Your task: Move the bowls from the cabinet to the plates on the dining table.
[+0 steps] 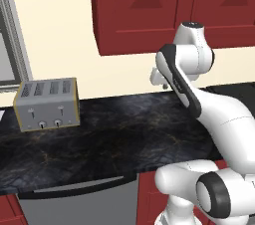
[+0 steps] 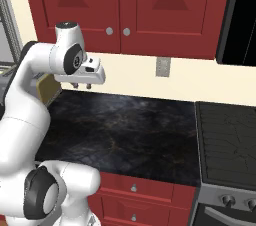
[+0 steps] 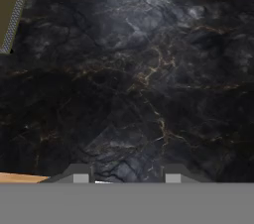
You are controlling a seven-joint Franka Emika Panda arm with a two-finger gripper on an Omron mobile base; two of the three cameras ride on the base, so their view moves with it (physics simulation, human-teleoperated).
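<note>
Left base view: the dark red raised-panel wall cabinet [image 1: 149,10] hangs shut above the black marbled counter [image 1: 109,134]; a silver four-slot toaster [image 1: 47,103] stands far left.

Right base view: the two-finger gripper [image 2: 82,86] points down, above the counter, below the cabinet's round silver knobs [image 2: 109,31].

Hand view: the fingertips [image 3: 82,174] stand partly apart with nothing between them.

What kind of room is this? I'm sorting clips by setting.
A rendered home kitchen, it seems: dark red wall cabinet doors over a black marbled counter, a toaster by the wall, and a stove at the right.
</note>
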